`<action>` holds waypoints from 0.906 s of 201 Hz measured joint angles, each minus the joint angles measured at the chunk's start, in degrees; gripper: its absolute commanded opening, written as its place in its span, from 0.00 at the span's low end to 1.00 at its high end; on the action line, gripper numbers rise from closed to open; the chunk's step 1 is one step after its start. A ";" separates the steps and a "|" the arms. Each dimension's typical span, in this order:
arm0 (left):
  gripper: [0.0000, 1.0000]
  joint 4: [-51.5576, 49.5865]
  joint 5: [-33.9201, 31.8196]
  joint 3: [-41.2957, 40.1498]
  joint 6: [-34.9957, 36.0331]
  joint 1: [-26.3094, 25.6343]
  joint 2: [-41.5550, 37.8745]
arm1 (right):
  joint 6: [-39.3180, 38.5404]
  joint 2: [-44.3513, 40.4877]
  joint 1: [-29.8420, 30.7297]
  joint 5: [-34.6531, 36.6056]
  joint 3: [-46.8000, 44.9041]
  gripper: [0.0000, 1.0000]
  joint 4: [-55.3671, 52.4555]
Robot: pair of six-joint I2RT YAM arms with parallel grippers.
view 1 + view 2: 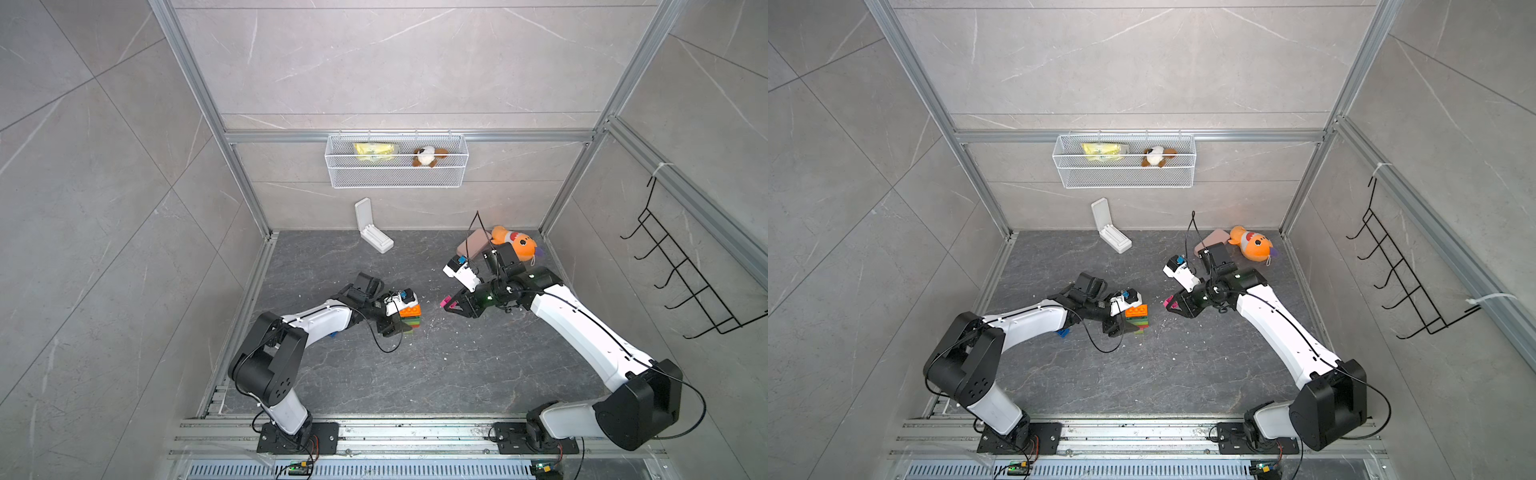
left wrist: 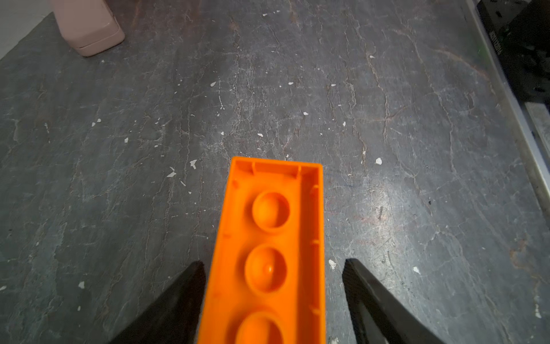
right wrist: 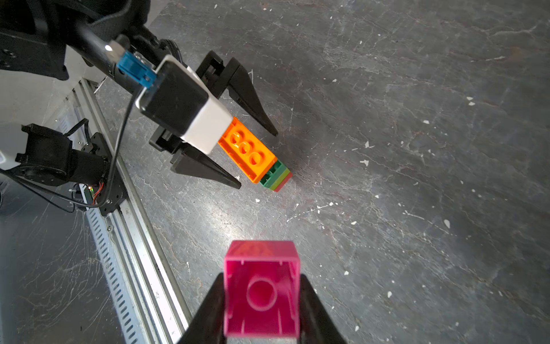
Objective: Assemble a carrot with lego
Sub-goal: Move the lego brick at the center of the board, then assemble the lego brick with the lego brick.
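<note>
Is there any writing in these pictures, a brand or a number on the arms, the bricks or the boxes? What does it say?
No text can be read here.
Pale lettering on the black part by the rail, left wrist view: too blurred to read.
Tiny white marks on the left arm's wrist, in a top view: too small to read.
The orange brick, pink brick, white case: no lettering shows.
</note>
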 measured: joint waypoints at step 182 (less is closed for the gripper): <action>0.76 9.07 -19.04 -11.37 -67.80 2.71 -23.41 | -36.22 14.21 7.45 3.30 12.76 0.22 -6.78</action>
